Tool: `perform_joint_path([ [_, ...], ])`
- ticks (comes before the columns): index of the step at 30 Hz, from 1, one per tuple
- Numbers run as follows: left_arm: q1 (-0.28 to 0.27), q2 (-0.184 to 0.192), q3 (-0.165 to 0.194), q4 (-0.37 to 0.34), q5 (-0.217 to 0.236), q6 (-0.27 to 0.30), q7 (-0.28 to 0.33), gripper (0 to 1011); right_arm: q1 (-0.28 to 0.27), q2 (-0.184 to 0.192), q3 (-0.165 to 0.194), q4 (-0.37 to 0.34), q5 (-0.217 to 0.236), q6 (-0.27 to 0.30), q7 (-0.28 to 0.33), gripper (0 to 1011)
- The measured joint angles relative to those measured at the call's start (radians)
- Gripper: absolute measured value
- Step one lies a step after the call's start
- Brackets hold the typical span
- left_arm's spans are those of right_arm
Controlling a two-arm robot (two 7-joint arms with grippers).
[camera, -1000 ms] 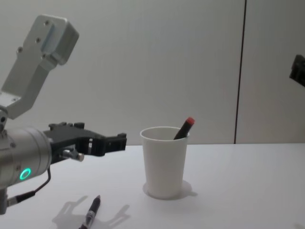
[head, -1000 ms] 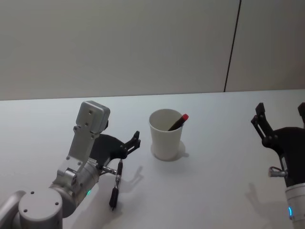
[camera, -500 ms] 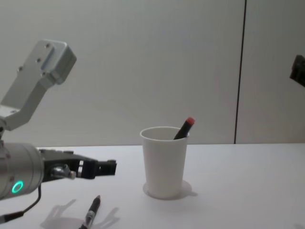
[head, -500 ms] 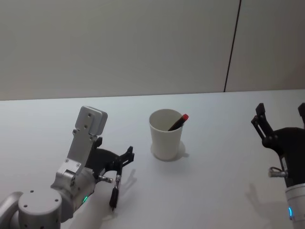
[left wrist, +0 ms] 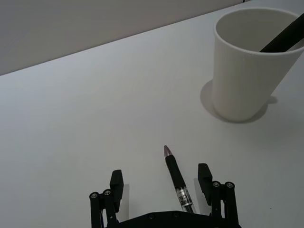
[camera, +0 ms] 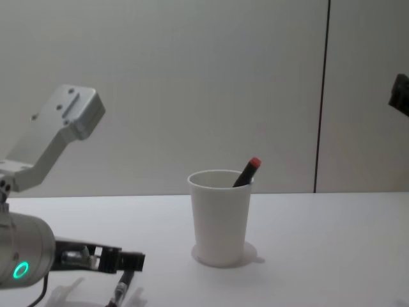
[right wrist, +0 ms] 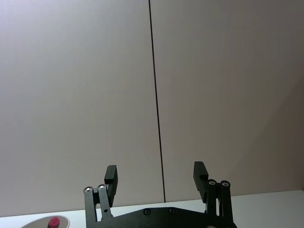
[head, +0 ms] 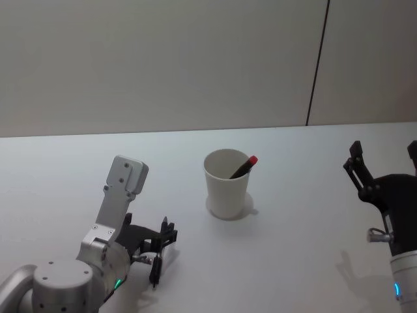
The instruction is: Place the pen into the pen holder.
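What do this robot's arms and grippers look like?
The left arm is silver-grey, round-jointed, with a pale boxy bracket and a green light. The left gripper and right gripper are black, two-fingered, on pinned linkages. The right wrist has a cable loop and blue light.

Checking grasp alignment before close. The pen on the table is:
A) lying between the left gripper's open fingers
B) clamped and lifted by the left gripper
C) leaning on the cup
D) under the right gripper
A: the pen lies flat on the table between the left gripper's open fingers.
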Motion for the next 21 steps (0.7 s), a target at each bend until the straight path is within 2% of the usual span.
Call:
perform_joint_path([
  [10, 0.020, -0.012, -0.001, -0.024, -0.024, 0.076, 0.053, 1004, 0.000, 0.000, 0.000, 0.000, 0.000, 0.000, 0.000, 1001],
  [21, 0.045, -0.013, -0.002, -0.064, -0.033, 0.128, 0.082, 1004, 0.000, 0.000, 0.000, 0.000, 0.000, 0.000, 0.000, 1001],
])
